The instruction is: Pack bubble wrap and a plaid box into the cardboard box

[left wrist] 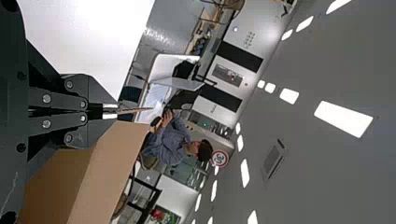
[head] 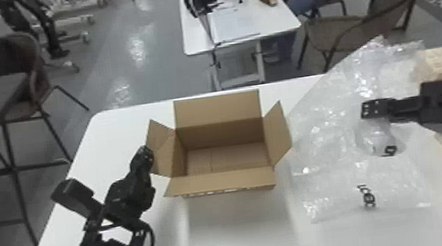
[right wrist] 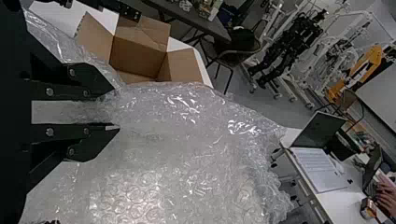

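Two fingers of my right gripper (right wrist: 115,109) are closed on bubble wrap (head: 328,147), beside cardboard box (head: 225,133); left gripper (left wrist: 110,111) pinches flap (head: 162,146). Wrap looks light, soft, maybe slippery; I should take thick fold.

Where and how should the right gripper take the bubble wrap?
Bubble wrap: likely by the rumpled part between the right gripper fingers, from the robot's right. It's limp and sits in their closed grip; the near end looks flatter, harder to pinch.
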